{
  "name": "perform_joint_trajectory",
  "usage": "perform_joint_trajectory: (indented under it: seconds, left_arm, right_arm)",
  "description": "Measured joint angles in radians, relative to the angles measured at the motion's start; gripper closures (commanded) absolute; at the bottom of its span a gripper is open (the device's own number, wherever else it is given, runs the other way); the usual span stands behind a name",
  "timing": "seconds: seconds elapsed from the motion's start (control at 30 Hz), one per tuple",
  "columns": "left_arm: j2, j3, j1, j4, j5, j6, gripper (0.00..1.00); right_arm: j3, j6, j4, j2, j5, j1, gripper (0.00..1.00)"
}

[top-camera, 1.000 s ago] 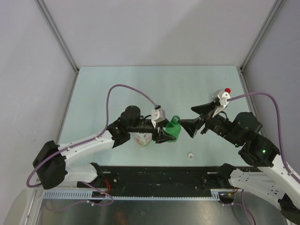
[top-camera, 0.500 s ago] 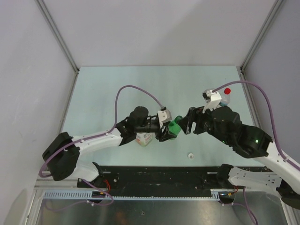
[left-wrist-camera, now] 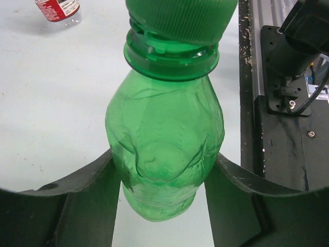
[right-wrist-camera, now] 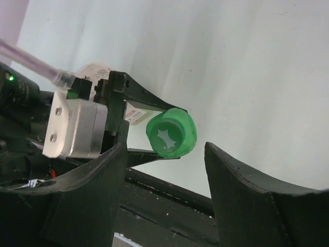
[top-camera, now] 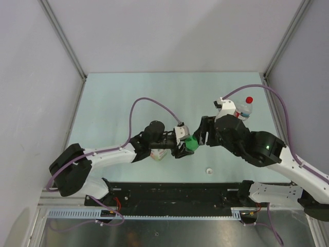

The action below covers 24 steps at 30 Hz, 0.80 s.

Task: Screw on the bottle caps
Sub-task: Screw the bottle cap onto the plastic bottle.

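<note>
Bottle [left-wrist-camera: 164,149] green, clamped in left jaws; right jaws straddle green cap [right-wrist-camera: 171,133], parted, not touching.

You'll see the green bottle [left-wrist-camera: 164,118] is thin translucent plastic, glossy and creased; its green cap [left-wrist-camera: 180,18] is opaque plastic, finely ribbed round the side. The fingers [left-wrist-camera: 77,206] of the left end effector [left-wrist-camera: 164,153] look matt black plastic. The bench [left-wrist-camera: 46,103] is pale, smooth, matt, faintly scuffed. At 2 o'clock the small clear bottle [left-wrist-camera: 57,9] wears a shiny red label.
</note>
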Motion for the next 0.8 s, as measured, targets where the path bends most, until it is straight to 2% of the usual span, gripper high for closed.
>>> perform_joint_trajectory:
  seconds: [0.8]
  left_arm:
    - [0.015, -0.003, -0.016, 0.031, -0.027, 0.016, 1.0]
  right_arm:
    - [0.0, 0.096, -0.045, 0.098, 0.019, 0.0, 0.44]
